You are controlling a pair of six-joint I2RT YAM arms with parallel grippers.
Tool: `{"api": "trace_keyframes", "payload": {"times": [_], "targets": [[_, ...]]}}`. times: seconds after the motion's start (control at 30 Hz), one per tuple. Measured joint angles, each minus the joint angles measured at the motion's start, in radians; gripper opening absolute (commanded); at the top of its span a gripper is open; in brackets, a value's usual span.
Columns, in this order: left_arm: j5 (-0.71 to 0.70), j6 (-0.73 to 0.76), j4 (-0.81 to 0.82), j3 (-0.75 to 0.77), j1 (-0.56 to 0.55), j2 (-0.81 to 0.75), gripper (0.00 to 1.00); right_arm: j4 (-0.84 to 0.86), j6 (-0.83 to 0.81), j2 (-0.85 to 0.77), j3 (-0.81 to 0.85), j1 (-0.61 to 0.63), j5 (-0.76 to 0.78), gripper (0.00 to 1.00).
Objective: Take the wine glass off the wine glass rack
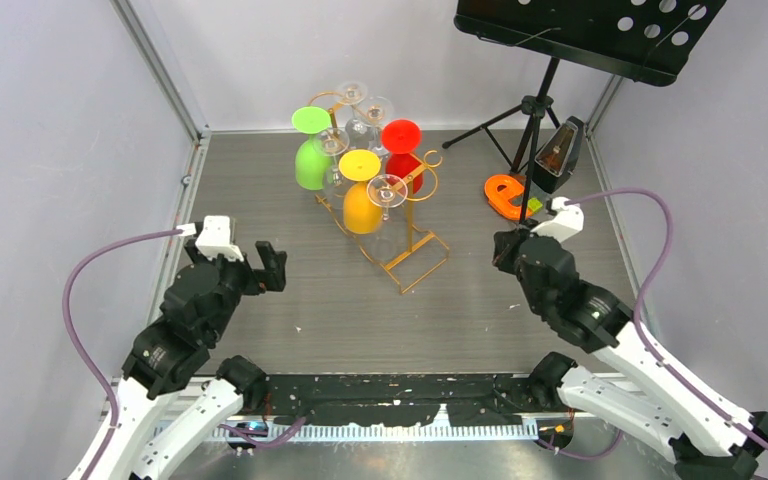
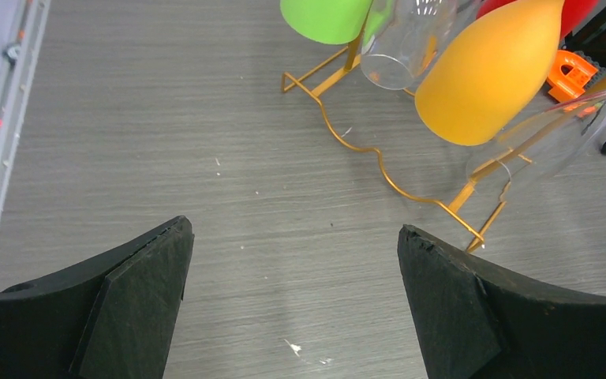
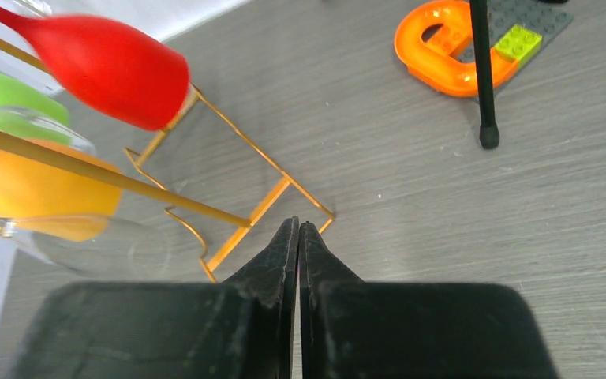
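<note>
No text, label, brand, number or sign can be read in any of the views. At the far right, the face of the metronome (image 1: 560, 152) is too small to show any markings.
</note>
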Motion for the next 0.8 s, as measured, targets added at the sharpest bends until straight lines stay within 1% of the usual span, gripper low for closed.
{"api": "trace_keyframes", "payload": {"times": [0.1, 0.27, 0.37, 0.6, 0.8], "targets": [[-0.008, -0.043, -0.006, -0.012, 0.000, 0.008, 0.98, 0.045, 0.000, 0.053, -0.047, -0.060, -0.064, 0.06], [-0.010, -0.098, -0.006, -0.082, 0.000, 0.021, 1.00, 0.170, 0.008, 0.170, -0.146, -0.221, -0.240, 0.06], [-0.011, -0.119, -0.005, -0.121, 0.000, 0.018, 1.00, 0.231, 0.024, 0.256, -0.189, -0.294, -0.335, 0.06], [-0.003, -0.151, -0.005, -0.153, 0.000, -0.016, 1.00, 0.363, 0.031, 0.464, -0.186, -0.333, -0.437, 0.06], [0.038, -0.153, -0.008, -0.153, 0.000, -0.018, 1.00, 0.436, 0.023, 0.653, -0.125, -0.339, -0.493, 0.06]]}}
